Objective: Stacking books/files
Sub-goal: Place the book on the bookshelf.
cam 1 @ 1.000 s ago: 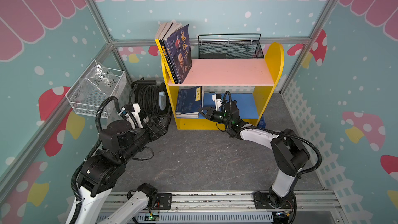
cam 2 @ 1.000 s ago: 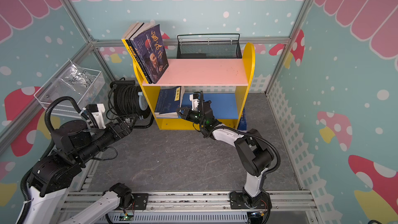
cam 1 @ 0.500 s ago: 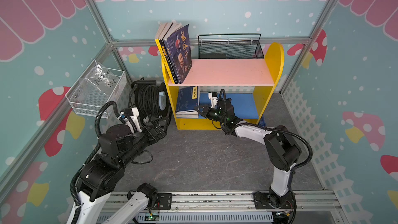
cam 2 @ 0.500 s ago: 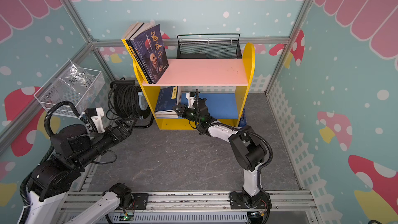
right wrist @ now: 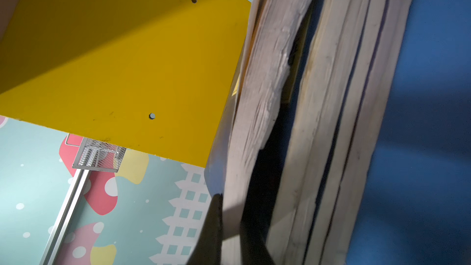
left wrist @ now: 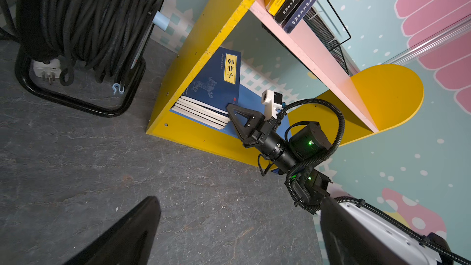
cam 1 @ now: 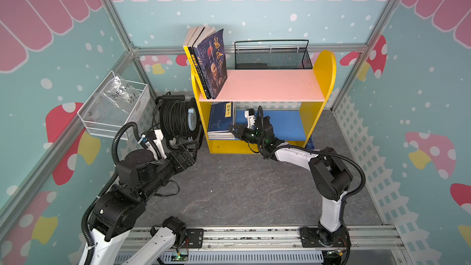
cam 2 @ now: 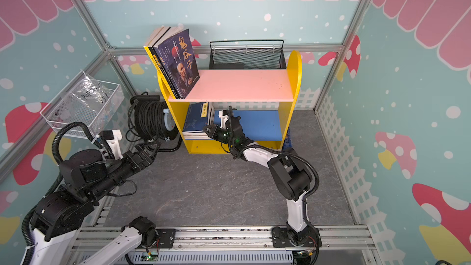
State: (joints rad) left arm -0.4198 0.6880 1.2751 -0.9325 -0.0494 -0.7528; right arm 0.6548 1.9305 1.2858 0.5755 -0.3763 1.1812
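Flat on lower blue board of yellow shelf unit, pushed vs the side panel nearest cable reel: navy stack, several thin vols, page edges facing out. Uppermost = top navy book, yellow title label up.

Clamped on that book's near corner: rt hand, tips pressed together, reaching in under pink board. In right wrist view, page block caught btwn two dark fingers, corner sitting a bit higher, dark gap btwn it + vols below. Not gripped: rest of stack.

Spread wide, holding nothing: lt hand, hovering high over gray surface, just beside cable reel, apart from shelf unit. Far apart in left wrist view: both its fingers.

Up on pink board, same end: upright books x3, packed together. Yellow, black, then dark one w/ old-man portrait on cover. At rear: black mesh tray; can't tell if on board or behind it.
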